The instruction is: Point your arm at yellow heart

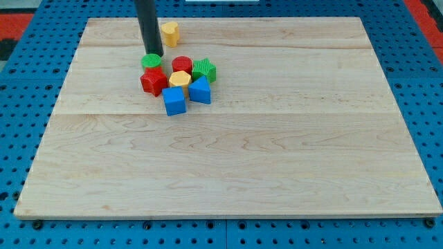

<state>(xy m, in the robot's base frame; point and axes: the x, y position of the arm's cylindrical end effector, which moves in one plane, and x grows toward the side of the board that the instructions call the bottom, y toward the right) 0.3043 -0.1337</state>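
The yellow heart block [169,32] lies near the view's top left of the wooden board [277,159]. My tip [154,54] is at the end of the dark rod, just below and left of the yellow heart and apart from it. It stands at the top edge of a green round block [151,61]. Below lies a tight cluster: a red star-like block [153,81], a red round block [182,66], a green block [204,70], a yellow hexagon [179,79], and two blue blocks [174,101] [200,90].
The board rests on a blue perforated table [422,83]. A red area [21,17] shows in the view's top left corner.
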